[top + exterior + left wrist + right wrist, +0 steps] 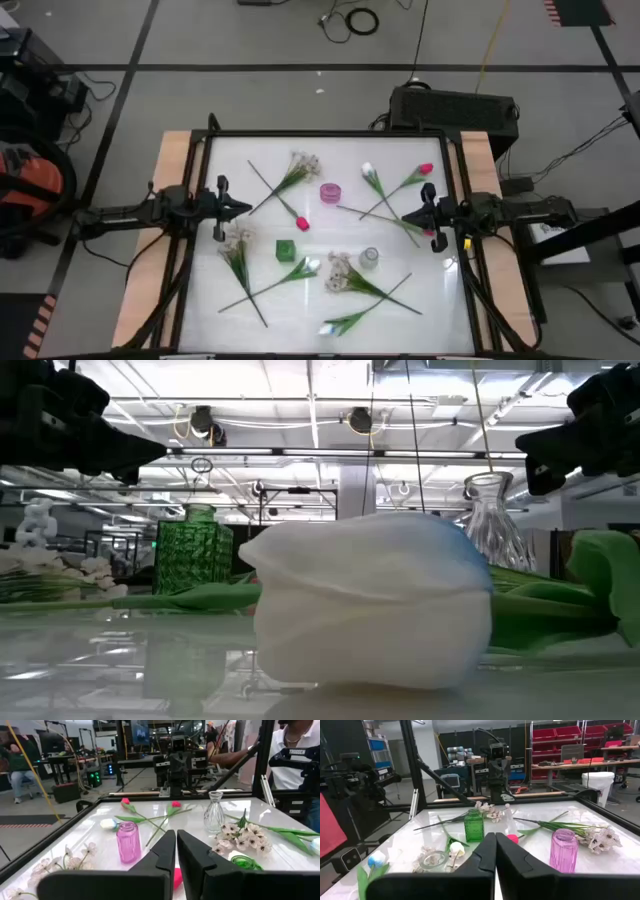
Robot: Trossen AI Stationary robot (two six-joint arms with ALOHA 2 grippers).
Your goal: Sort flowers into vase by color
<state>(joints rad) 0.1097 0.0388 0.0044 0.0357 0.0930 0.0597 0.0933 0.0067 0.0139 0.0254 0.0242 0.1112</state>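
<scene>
Artificial flowers lie flat and scattered on the white table. There are pink-red tulips, white tulips and cream sprays. Three small vases stand upright in the middle: pink, green and clear. My left gripper hangs shut above the table's left side, pointing at the pink tulip. My right gripper hangs shut over the right side, above crossed stems. In the low view a white tulip head fills the foreground.
A black frame rims the table. The vases and crossing stems crowd the centre between the two grippers. A person in a white shirt stands beyond the table's right side. Bare surface lies along the far edge.
</scene>
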